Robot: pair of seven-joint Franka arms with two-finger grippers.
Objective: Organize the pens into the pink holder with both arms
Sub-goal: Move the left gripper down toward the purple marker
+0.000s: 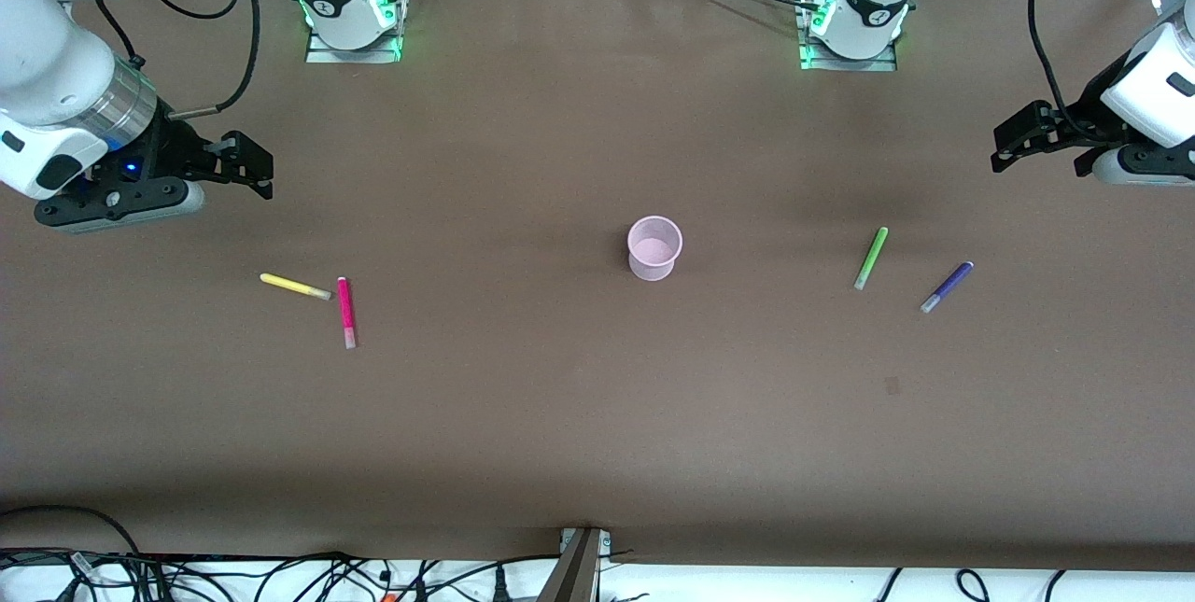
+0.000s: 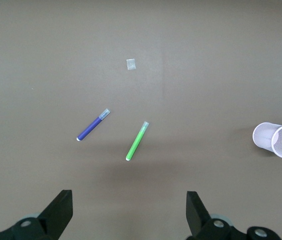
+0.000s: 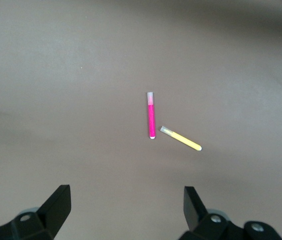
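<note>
The pink holder (image 1: pixel 654 247) stands upright and empty mid-table; it also shows in the left wrist view (image 2: pixel 276 140). The green pen (image 1: pixel 870 258) (image 2: pixel 137 140) and purple pen (image 1: pixel 946 287) (image 2: pixel 93 124) lie toward the left arm's end. The yellow pen (image 1: pixel 295 286) (image 3: pixel 181 138) and magenta pen (image 1: pixel 346 311) (image 3: pixel 151 114) lie toward the right arm's end. My left gripper (image 1: pixel 1004 149) (image 2: pixel 129 200) hangs open and empty in the air at the left arm's end. My right gripper (image 1: pixel 254 168) (image 3: pixel 127 197) hangs open and empty above the table over a spot short of the yellow pen.
The brown table (image 1: pixel 523 397) carries a small pale scrap (image 2: pixel 131 64) near the green and purple pens, seen as a faint mark in the front view (image 1: pixel 892 385). Cables run along the table edge nearest the front camera (image 1: pixel 280 574).
</note>
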